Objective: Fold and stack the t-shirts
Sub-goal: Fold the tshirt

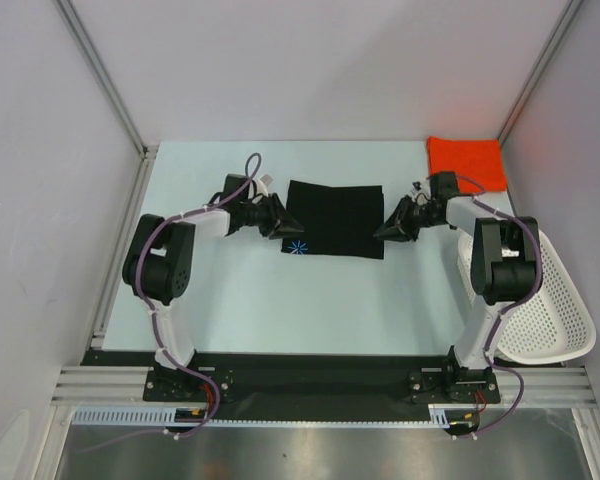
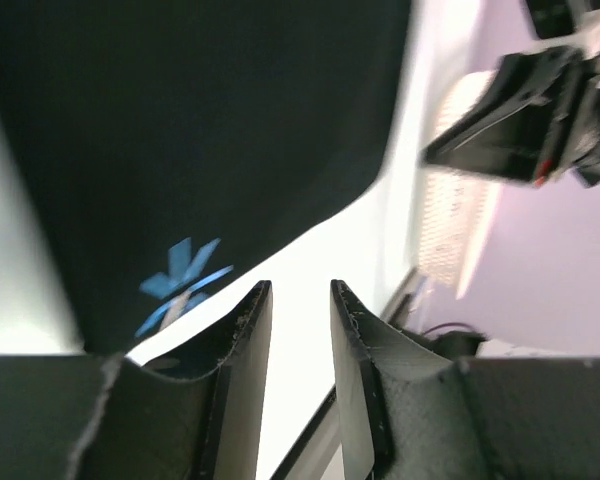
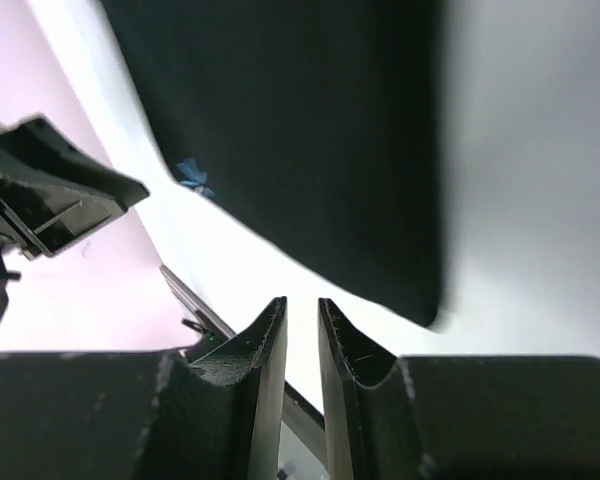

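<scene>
The black t-shirt (image 1: 335,218) lies folded flat in a rectangle at the table's middle, its pale blue starburst (image 1: 296,247) at the near left corner. The orange-red t-shirt (image 1: 466,162) lies folded in the far right corner. My left gripper (image 1: 280,224) hovers at the black shirt's left edge, my right gripper (image 1: 388,230) at its right edge. In the left wrist view the left gripper (image 2: 300,290) is open with only bare table in the gap, just off the black shirt (image 2: 210,130). The right gripper (image 3: 302,305) is narrowly open and empty, short of the black shirt (image 3: 310,130).
A white mesh basket (image 1: 550,320) sits at the right edge beside the right arm's base. Grey walls with metal rails enclose the table on three sides. Each wrist view shows the opposite gripper across the shirt.
</scene>
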You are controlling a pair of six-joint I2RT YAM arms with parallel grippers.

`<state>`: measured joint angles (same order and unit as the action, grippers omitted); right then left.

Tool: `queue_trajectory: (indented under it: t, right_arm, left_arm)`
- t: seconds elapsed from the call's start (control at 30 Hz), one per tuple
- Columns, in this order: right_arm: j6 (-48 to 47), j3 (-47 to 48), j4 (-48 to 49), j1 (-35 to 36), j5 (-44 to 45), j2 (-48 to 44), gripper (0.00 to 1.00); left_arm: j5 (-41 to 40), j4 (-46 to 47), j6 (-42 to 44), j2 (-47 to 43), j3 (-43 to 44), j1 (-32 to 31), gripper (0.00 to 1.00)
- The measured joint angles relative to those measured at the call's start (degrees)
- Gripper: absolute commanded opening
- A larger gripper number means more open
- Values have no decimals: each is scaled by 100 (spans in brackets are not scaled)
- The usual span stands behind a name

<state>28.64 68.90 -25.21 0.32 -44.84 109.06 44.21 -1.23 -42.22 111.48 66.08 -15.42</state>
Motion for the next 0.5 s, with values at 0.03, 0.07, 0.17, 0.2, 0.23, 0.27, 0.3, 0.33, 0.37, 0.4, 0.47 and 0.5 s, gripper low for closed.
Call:
queue_trajectory:
  t: [0.03, 0.07, 0.17, 0.2, 0.23, 0.27, 0.3, 0.33, 0.37, 0.4, 0.47, 0.5]
  right_arm:
    - [35, 111, 50, 144, -9, 0, 25]
    - [96, 199, 131, 304, -33, 0, 25]
    - [247, 256, 442, 612, -140, 87, 24]
    - [293, 243, 564, 682, -190, 188, 24]
    - [317, 216, 671, 702, -221, 275, 24]
    - [345, 155, 809, 691, -247, 407, 24]
    - [376, 44, 953, 638, -262, 555, 25]
    - [407, -79, 1029, 564, -275, 691, 25]
    - [476, -168, 1088, 485, -393, 787, 25]
    - [553, -238, 1176, 363, -660, 872, 25]
    - [588, -249, 1228, 214, -804, 892, 26]
    - [588, -236, 1248, 160, -820, 892, 26]
  left_arm:
    - [9, 131, -149, 11, 66, -46, 35]
    - [39, 317, -306, 50, 136, -81, 35]
    - [105, 935, -741, 278, 286, -131, 35]
    - [109, 1121, -863, 385, 302, -129, 35]
    - [111, 1294, -949, 501, 304, -114, 35]
    - [114, 1432, -1027, 643, 304, -87, 35]
    - [120, 1532, -1067, 800, 306, -46, 36]
    - [133, 1620, -1110, 970, 319, 0, 36]
    - [140, 1663, -1141, 1115, 350, 44, 36]
    - [160, 1668, -1182, 1311, 435, 105, 36]
    - [326, 1749, -1333, 1685, 697, 214, 35]
    - [415, 1803, -1401, 1784, 809, 245, 35]
